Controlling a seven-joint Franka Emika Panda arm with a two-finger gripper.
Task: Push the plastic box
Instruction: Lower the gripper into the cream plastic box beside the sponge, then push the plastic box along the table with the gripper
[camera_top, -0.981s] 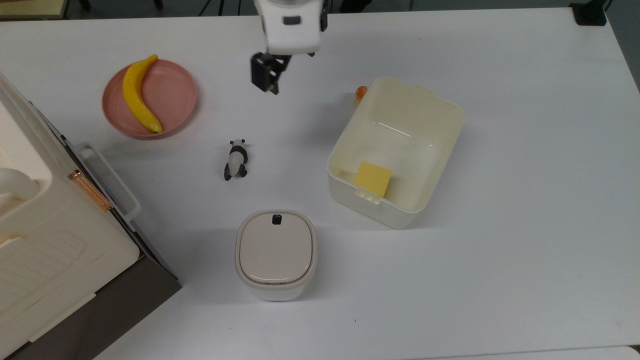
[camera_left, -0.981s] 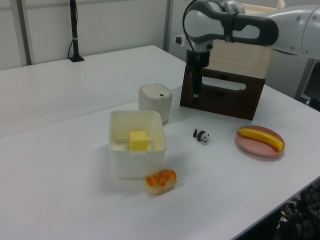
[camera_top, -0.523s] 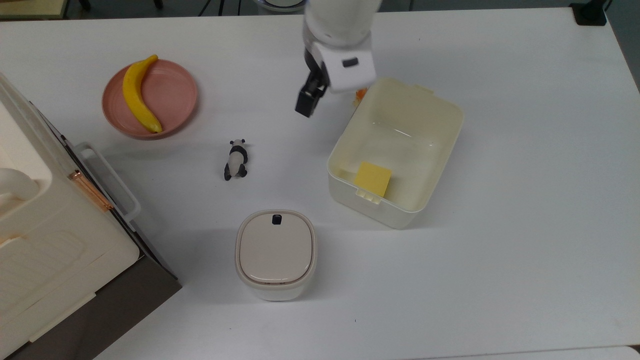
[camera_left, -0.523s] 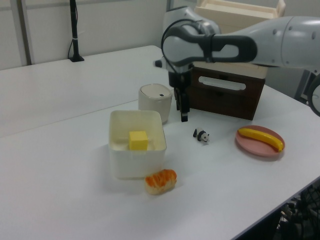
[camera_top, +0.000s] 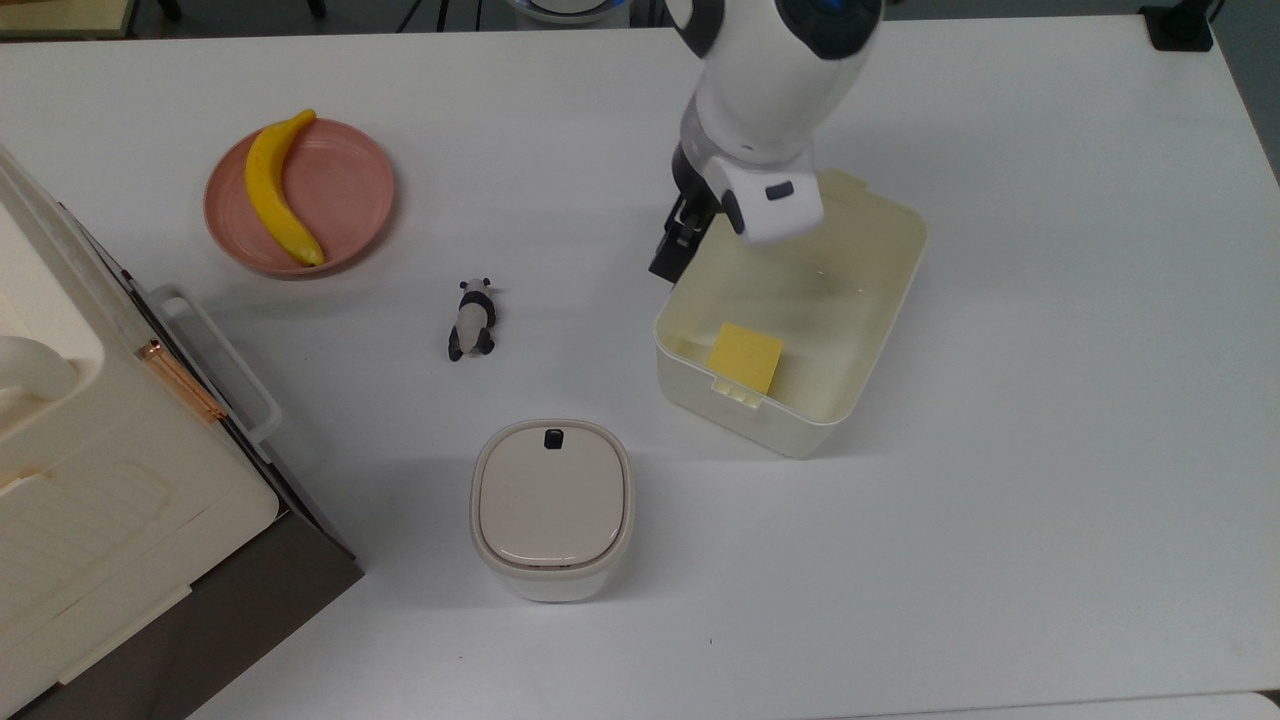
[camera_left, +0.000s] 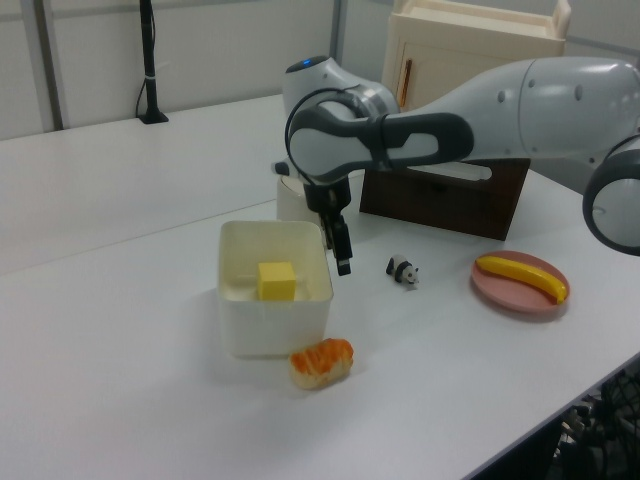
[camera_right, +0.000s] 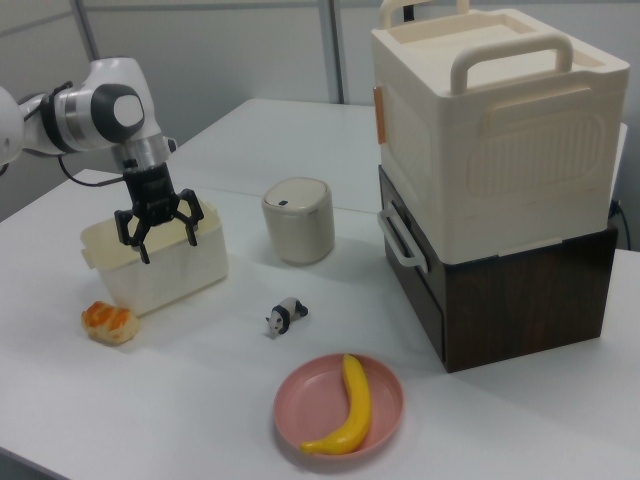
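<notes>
The plastic box (camera_top: 748, 420) is a cream, lidless tub standing at an angle right of the table's middle in the top view, with a yellow block (camera_top: 745, 357) inside. My gripper (camera_top: 675, 245) hangs open at the box's long wall on the top view's left, near its far corner. In the right view its fingers (camera_right: 146, 248) spread wide in front of the box (camera_right: 165, 275). In the left view the gripper (camera_left: 341, 258) is just off the box's (camera_left: 270, 325) right rim. Whether it touches the wall I cannot tell.
A small bin with a beige lid (camera_top: 552, 505) stands near the box. A toy panda (camera_top: 472, 318) lies mid-table, and a pink plate (camera_top: 345, 185) holds a banana (camera_top: 275, 190). A big white case (camera_top: 90, 450) fills the top view's left edge. An orange item (camera_left: 321, 362) lies beside the box.
The arm has swung from near the plate across to the box and come down beside its wall. The box and the other things have not moved.
</notes>
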